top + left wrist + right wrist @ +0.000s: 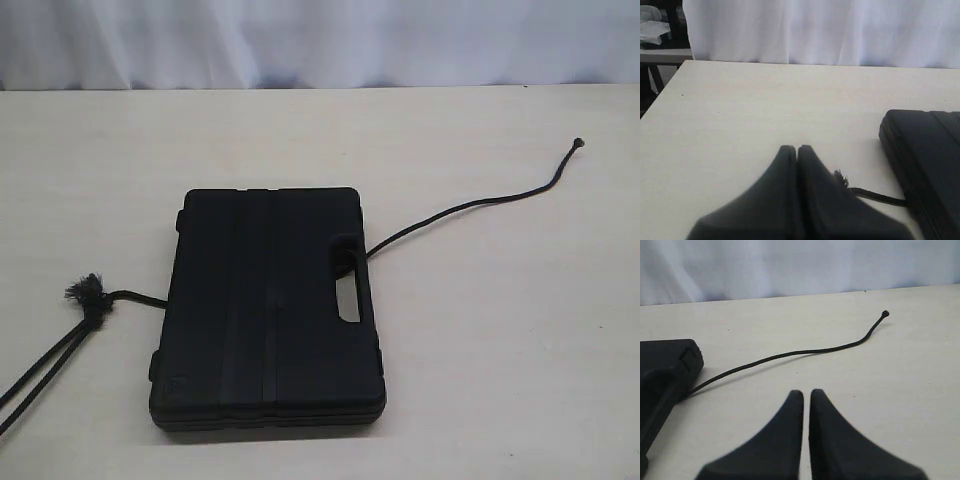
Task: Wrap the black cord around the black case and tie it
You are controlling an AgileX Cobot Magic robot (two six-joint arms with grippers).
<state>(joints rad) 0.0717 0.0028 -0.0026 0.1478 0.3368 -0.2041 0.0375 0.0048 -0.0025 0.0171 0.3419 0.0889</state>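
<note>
**Both grippers empty; cord runs past the case**

The left gripper (797, 148) has its fingers pressed together with nothing between them, over the table (740, 125). Just beyond it lies the frayed knot (841, 178) of the cord (877, 196), which runs on to the edge of the case (925, 150). The right gripper (806, 392) shows only a thin slit between its fingers and holds nothing; the cord's other stretch lies ahead of it, apart.

In the exterior view the case lies flat mid-table, with its handle slot (348, 298) on the right. The cord meets its left edge and shows again by the handle, curving away to a small knobbed end (578, 144). From the knot, two strands trail off the frame's lower left.
</note>
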